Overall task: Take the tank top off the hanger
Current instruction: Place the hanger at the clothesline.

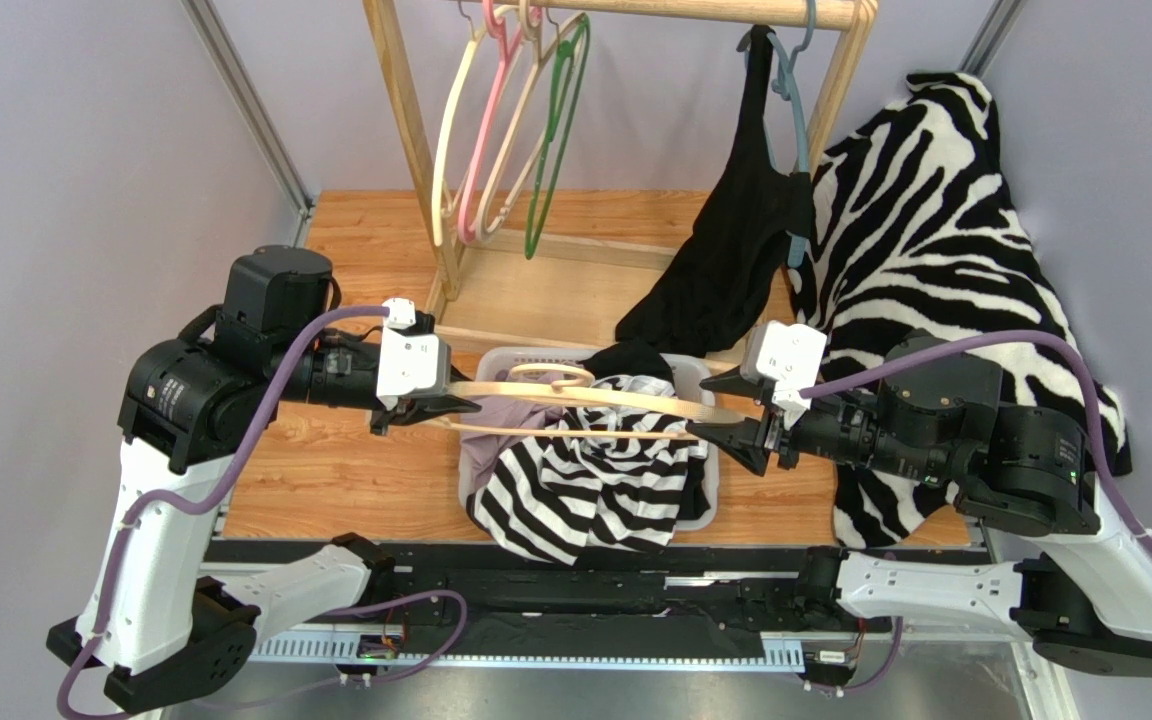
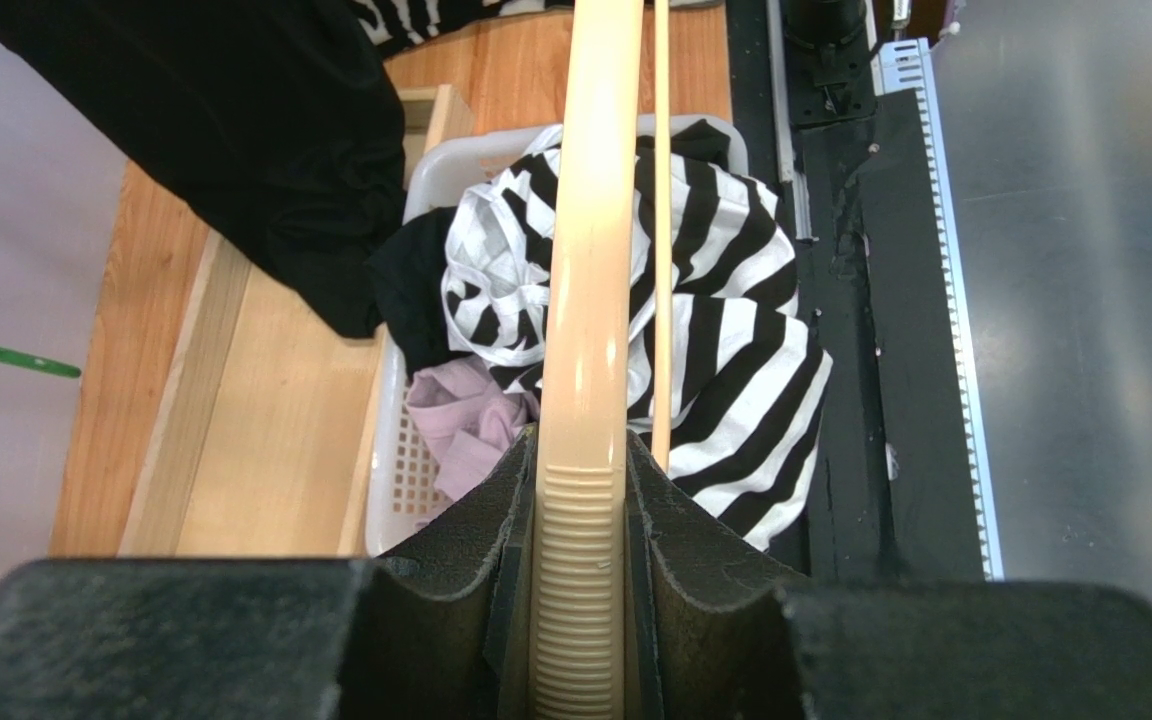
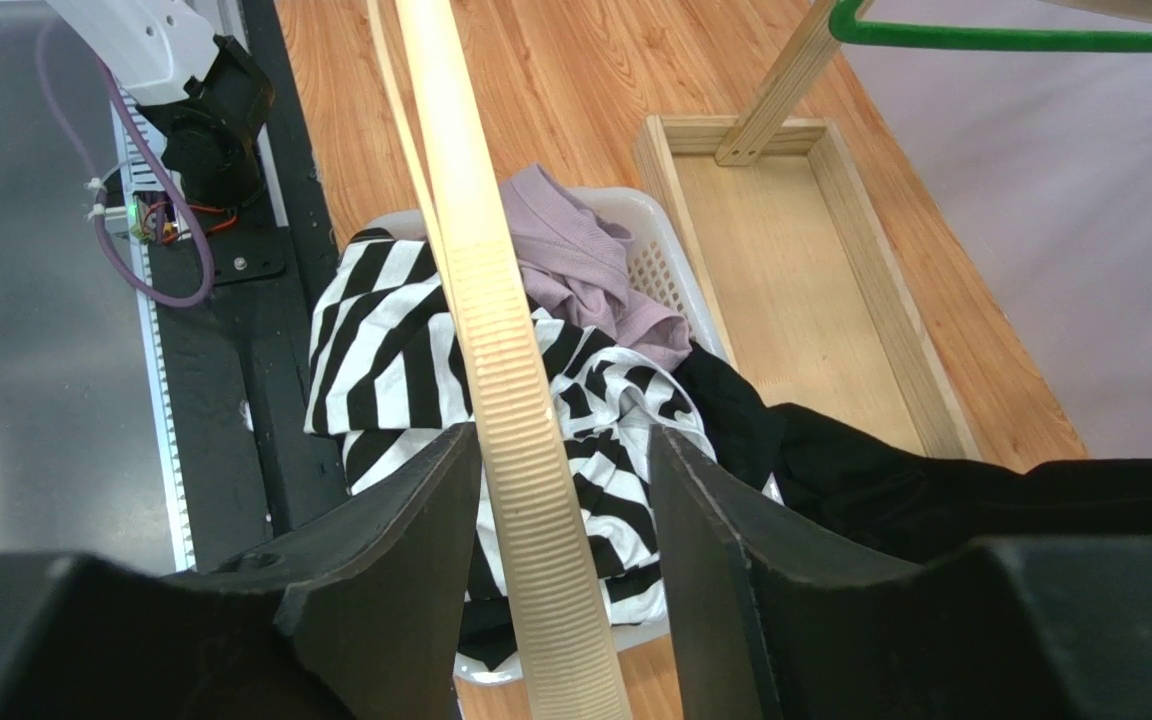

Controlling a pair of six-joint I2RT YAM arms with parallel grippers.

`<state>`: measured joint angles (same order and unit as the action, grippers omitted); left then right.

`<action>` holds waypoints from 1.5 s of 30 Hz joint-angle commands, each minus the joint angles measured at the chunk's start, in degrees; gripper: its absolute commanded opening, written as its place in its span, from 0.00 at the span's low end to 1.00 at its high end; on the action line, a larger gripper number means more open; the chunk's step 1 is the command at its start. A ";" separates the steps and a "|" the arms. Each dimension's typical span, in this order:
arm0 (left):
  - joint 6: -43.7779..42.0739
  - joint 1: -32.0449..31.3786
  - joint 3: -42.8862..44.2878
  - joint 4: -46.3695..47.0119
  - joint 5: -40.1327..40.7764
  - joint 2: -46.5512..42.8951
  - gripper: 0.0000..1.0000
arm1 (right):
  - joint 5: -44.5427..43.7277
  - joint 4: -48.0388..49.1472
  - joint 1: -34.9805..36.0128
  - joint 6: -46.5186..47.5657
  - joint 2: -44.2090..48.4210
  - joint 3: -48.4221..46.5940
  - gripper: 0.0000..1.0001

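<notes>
Two black-and-white arms, cabled in purple.
Left arm [image 1: 154, 555] and right arm [image 1: 1048, 450] have white lower links, black rounded joint housings and a white wrist block [image 1: 414, 360]; a purple cable [image 1: 334, 317] loops along each; the fingers [image 2: 432, 600] are matte black wedges.

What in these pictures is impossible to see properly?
- Top view: the floor of the basket, buried under the striped top.
- Left wrist: the far end of the hanger, cut off by the top edge; its near tip runs off the bottom edge between the left fingers.
- Top view: the teal hanger, mostly behind the black garment.
</notes>
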<state>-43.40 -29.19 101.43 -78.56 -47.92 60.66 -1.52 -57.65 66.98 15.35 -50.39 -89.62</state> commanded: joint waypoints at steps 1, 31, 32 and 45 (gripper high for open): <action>-0.29 -0.17 1.93 -17.68 -2.00 -0.11 0.00 | 0.02 0.34 -0.18 0.55 -1.28 -3.27 0.43; 14.13 -0.08 8.97 22.58 58.20 -3.53 0.85 | -29.49 -19.87 -0.27 -15.00 -5.07 -23.23 0.00; 14.30 0.10 8.44 21.80 57.42 -3.88 0.84 | -30.81 -19.18 -0.27 -15.00 -4.98 -22.27 0.00; 15.53 0.98 1.14 18.45 50.73 -7.67 0.86 | -42.68 -17.94 -0.18 -16.67 -5.50 -27.79 0.00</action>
<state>-29.80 -28.77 103.24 -60.20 4.40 53.28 -38.87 -77.73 66.94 -0.30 -55.55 -113.67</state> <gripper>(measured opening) 0.856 0.218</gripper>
